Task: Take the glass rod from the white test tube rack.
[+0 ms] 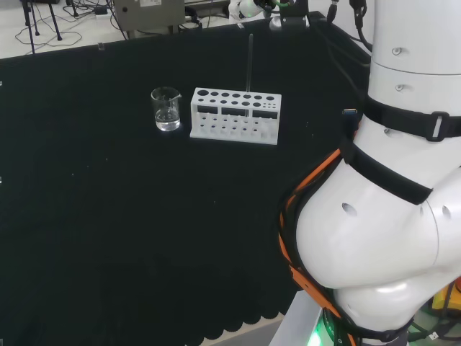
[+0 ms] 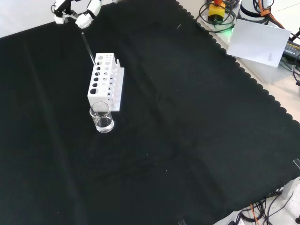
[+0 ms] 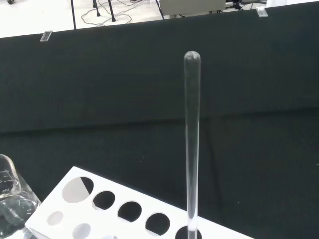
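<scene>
Cloth (image 2: pixel 187 140), black, is spread over the table. In the front view, a beaker (image 2: pixel 101 117) is seen nearest, just beside the near end of the rack (image 2: pixel 105 82). The rod (image 2: pixel 88 49) is seated upright in a hole near the rack's far end. Beyond it, at the view's top, the hand (image 2: pixel 75 13) is seen above the rod's tip, apart from it; nothing is held, and how far the fingers are spread cannot be told.

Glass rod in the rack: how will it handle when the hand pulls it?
The glass rod looks thin, clear and smooth, so probably stiff, slippery and breakable. It stands upright in one hole of the white rack, so a sideways pull might tip that rack.
</scene>
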### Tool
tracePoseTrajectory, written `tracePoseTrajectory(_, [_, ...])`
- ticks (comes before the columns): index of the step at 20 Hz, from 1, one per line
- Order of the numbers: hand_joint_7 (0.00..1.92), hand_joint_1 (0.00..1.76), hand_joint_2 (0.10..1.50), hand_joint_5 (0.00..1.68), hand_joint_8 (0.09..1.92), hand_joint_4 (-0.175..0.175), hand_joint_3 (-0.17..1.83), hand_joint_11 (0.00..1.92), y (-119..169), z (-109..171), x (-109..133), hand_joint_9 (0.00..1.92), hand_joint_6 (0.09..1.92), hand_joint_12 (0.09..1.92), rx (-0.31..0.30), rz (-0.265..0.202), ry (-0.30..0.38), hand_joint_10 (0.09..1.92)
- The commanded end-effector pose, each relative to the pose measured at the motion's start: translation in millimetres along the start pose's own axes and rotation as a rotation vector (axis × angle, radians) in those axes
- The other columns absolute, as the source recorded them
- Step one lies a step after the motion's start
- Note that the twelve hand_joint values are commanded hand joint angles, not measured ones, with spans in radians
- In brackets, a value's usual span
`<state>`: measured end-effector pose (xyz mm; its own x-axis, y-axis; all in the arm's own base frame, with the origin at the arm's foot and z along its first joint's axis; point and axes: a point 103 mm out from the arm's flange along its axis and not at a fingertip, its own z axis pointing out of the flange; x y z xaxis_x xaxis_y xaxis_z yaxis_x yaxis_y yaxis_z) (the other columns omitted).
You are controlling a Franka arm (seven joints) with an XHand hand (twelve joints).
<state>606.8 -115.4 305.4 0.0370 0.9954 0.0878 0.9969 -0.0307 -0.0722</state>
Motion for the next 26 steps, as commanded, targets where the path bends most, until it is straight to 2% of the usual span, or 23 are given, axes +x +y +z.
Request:
tracePoseTrajectory(1, [0.92,0.59,0.97,0.39,1.06,-0.175,0.43,0.77,-3.4,15.8,-13.4,1.21,0.81,1.33,-0.009,0.007,0.034,1.03])
tracePoseTrajectory(4, [0.96,0.6,0.97,0.43,1.07,-0.175,0.43,0.78,-0.3,17.9,-5.1,1.23,0.84,1.33,-0.006,-0.005,0.02,1.05])
tracePoseTrajectory(10, [1.0,0.61,0.97,0.45,1.09,-0.175,0.44,0.78,-0.1,24.4,-7.9,1.25,0.89,1.33,0.008,0.0,0.007,1.06])
tracePoseTrajectory(11, [1.0,0.61,0.97,0.45,1.09,-0.175,0.44,0.78,-0.7,25.2,-7.9,1.26,0.9,1.33,0.003,-0.019,0.008,1.06])
tracePoseTrajectory(13, [1.01,0.61,0.97,0.46,1.09,-0.175,0.44,0.78,-3.3,27.9,-10.8,1.26,0.91,1.33,0.001,-0.021,0.008,1.06])
tracePoseTrajectory(20, [1.03,0.62,0.97,0.48,1.1,-0.175,0.44,0.77,-10.6,52.6,-17.9,1.27,0.93,1.33,0.015,-0.019,-0.021,1.07])
tracePoseTrajectory(21, [1.03,0.62,0.97,0.48,1.1,-0.175,0.44,0.76,-8.4,53.8,-20.5,1.27,0.93,1.34,0.036,-0.015,0.006,1.07])
tracePoseTrajectory(22, [1.04,0.62,0.97,0.49,1.1,-0.175,0.44,0.76,-8.1,51.2,-12.4,1.28,0.93,1.34,0.032,-0.01,-0.001,1.07])
tracePoseTrajectory(24, [1.05,0.63,0.97,0.5,1.1,-0.175,0.45,0.76,-7.4,48.1,-9.2,1.29,0.94,1.34,0.043,-0.017,0.026,1.07])
tracePoseTrajectory(26, [1.07,0.63,0.96,0.52,1.09,-0.175,0.45,0.76,-6.3,53.6,-12.3,1.31,0.95,1.34,0.036,-0.016,-0.022,1.06])
